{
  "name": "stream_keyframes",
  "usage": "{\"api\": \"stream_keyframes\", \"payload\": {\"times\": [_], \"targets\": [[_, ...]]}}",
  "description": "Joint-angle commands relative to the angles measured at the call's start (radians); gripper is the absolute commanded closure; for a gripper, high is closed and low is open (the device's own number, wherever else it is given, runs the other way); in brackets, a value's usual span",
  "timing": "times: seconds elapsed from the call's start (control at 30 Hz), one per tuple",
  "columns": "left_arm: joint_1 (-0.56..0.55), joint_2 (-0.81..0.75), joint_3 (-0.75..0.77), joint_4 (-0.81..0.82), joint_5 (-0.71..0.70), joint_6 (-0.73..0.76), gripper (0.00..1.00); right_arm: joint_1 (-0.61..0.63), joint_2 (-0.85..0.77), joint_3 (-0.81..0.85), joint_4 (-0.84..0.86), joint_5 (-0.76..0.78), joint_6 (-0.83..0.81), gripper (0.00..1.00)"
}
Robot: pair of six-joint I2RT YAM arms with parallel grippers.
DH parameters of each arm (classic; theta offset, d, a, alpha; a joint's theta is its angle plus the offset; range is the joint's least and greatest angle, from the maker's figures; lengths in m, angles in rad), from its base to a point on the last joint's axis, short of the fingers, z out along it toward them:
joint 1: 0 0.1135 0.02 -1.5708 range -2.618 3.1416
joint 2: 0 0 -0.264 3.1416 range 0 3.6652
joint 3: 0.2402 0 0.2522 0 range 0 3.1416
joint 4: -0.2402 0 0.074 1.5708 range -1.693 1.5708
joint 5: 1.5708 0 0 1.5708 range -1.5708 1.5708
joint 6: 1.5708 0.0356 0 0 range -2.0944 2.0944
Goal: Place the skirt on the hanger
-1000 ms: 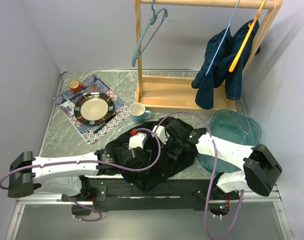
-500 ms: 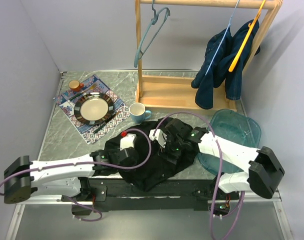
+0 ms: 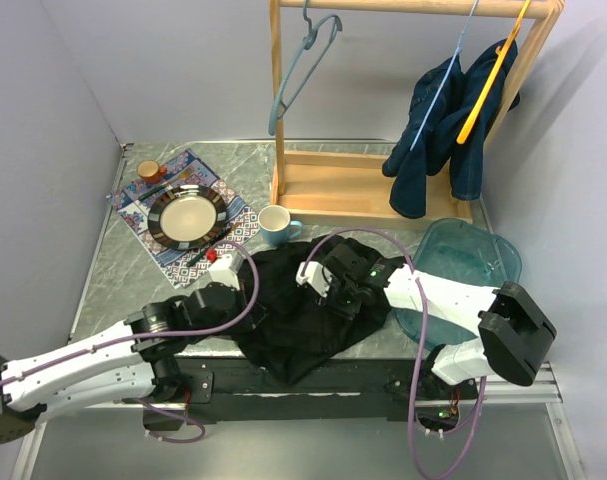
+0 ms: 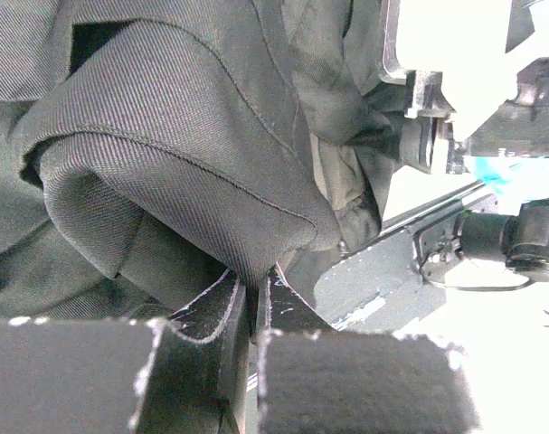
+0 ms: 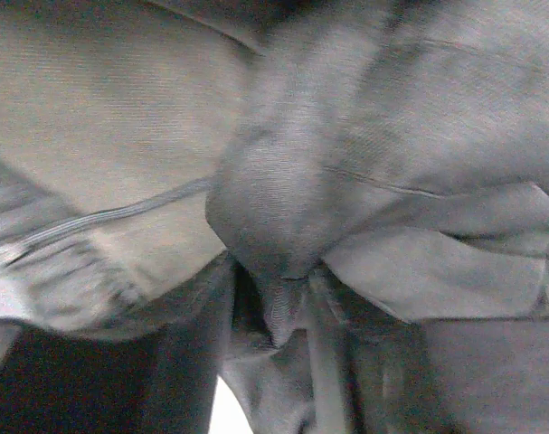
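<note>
A: How do the left jaws stand?
B: Closed. They pinch a thin bit of the black twill skirt (image 4: 165,172) between their fingers (image 4: 206,312).
A: And the right jaws?
B: They are buried in the same cloth. That wrist view is filled with bunched fabric pressed close to the lens, so I cannot tell whether they are open or gripping.
A: Where does the skirt lie?
B: It is crumpled on the grey marbled surface (image 3: 133,275) at its near edge, between the two arms, and one corner droops over that edge. A light blue mug (image 3: 276,226) stands just behind it. A clear teal plastic tub (image 3: 478,255) sits to its right.
A: And the hanger?
B: The grey-blue hanger (image 3: 272,120) hangs from the top rail of the wooden rack (image 3: 363,185), at its left end, well apart from the skirt.
</note>
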State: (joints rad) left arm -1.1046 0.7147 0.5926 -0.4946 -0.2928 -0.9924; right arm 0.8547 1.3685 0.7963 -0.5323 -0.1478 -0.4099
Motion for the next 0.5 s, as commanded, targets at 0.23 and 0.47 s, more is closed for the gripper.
{"api": "stream_keyframes", "payload": {"times": [0.23,0.47], "targets": [[0.031,-0.098,0.052,-0.104,-0.017,-0.008,0.99,-0.164,-0.206,0.093,-0.08,0.068,-0.073,0.98],[0.032,-0.146,0.061,-0.098,-0.026,-0.034,0.99,-0.322,-0.381,0.211,-0.129,-0.107,-0.124,1.0]]}}
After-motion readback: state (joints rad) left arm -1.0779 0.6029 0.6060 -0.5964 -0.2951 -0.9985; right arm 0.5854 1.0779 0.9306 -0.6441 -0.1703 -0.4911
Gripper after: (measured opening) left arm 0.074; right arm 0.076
